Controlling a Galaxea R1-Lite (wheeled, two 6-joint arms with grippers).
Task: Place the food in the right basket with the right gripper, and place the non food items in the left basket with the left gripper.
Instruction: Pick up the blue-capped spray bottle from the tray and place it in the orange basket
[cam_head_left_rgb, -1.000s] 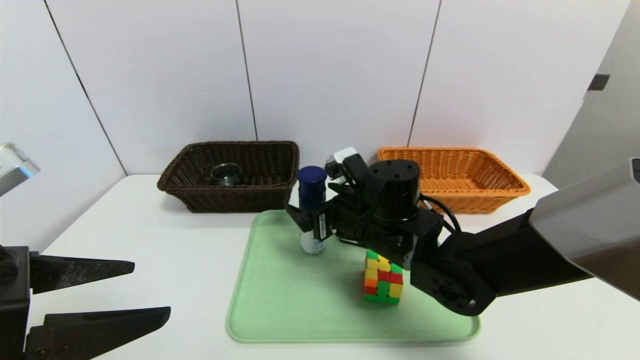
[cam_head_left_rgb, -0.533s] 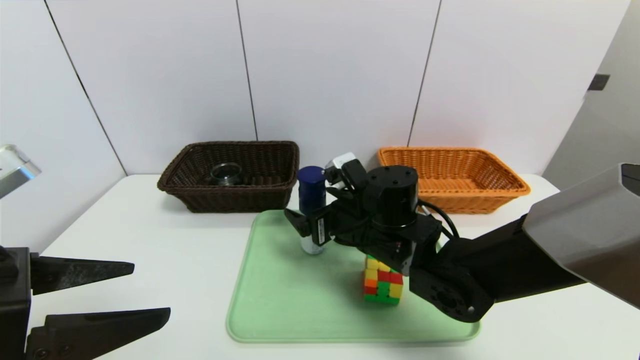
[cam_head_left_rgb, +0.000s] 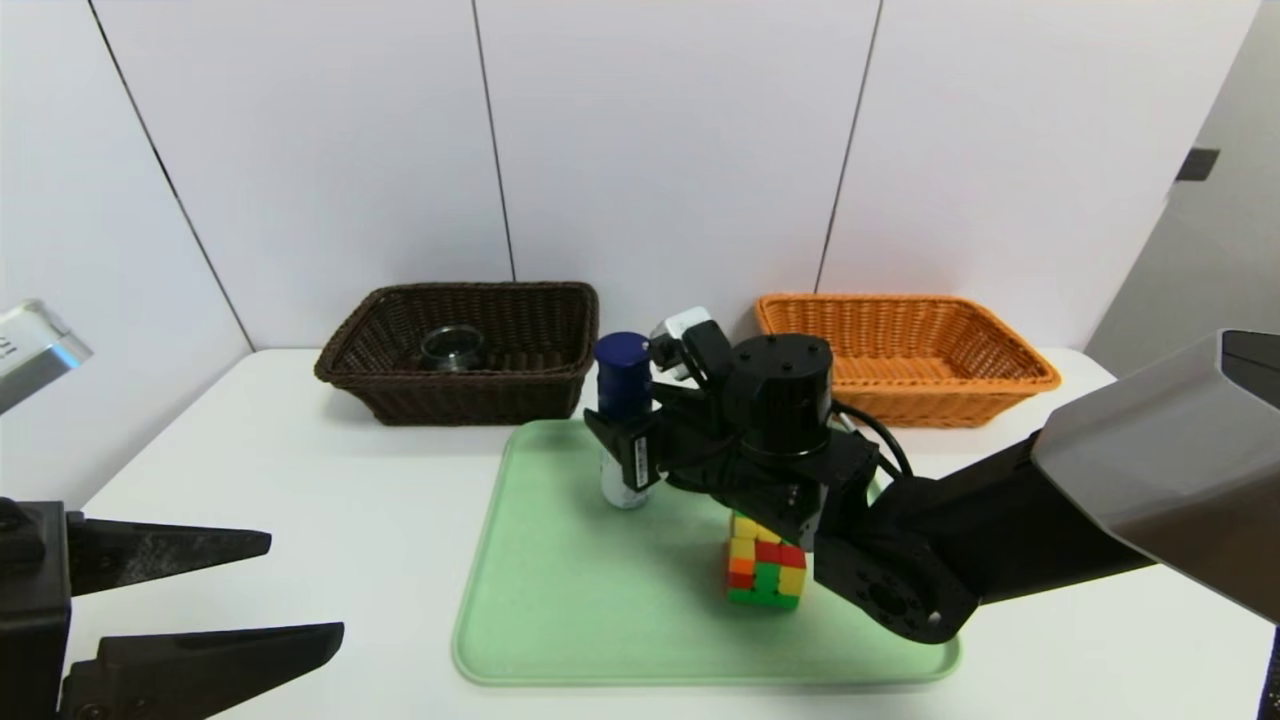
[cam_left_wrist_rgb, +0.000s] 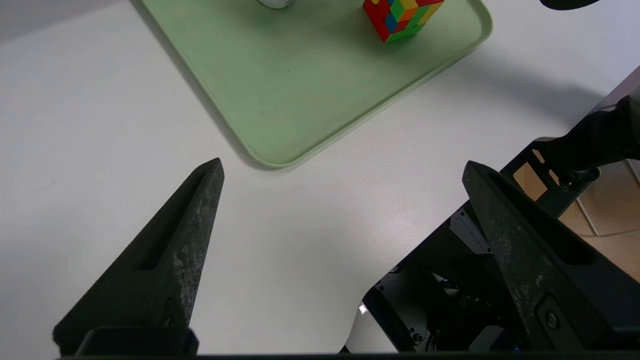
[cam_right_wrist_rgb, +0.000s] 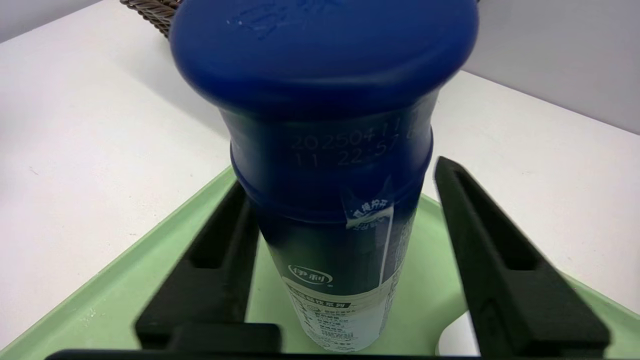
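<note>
Head view: upright bottle between right gripper fingers.

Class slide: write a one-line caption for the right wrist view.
Right gripper straddles the upright blue-capped, white-labelled bottle on the pale green tray.

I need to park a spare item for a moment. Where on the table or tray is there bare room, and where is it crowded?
Free: the green tray in front of the bottle and left of the puzzle cube; also the white table between the tray and the dark brown basket. Crowded: the tray's far right, where the right claw flanks the bottle.
</note>
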